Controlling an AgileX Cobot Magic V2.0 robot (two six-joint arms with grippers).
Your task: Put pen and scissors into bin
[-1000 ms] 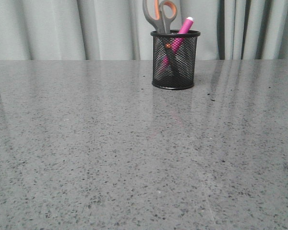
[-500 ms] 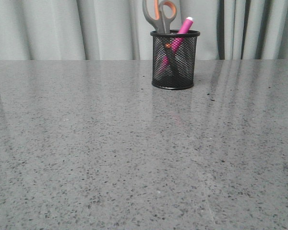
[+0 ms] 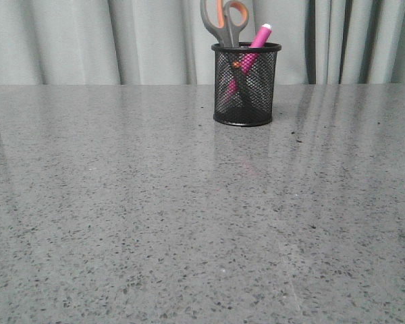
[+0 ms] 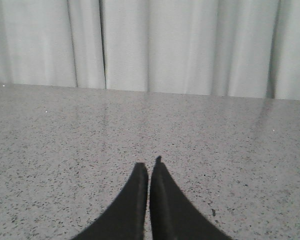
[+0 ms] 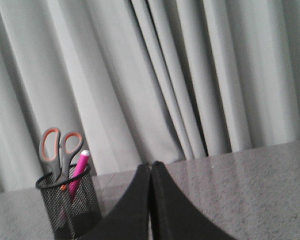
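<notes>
On the grey speckled table point(image 3: 155, 223), black mesh bin point(image 3: 246, 88) with pink pen point(image 3: 256, 42), apparently orange-lined scissors point(image 3: 224, 21); both pincers pressed together, empty.

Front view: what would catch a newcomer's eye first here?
The black mesh bin, standing alone at the far side of the grey speckled table, just right of centre. The grey-and-orange scissors stand handles-up in it, and the bright pink pen leans against its right rim. Both wrist views show a shut, empty claw.

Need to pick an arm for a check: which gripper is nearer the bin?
Probably right. The right gripper, shut and empty, has the bin in its wrist view; the left gripper sees only bare table. Neither shows in the front view.
</notes>
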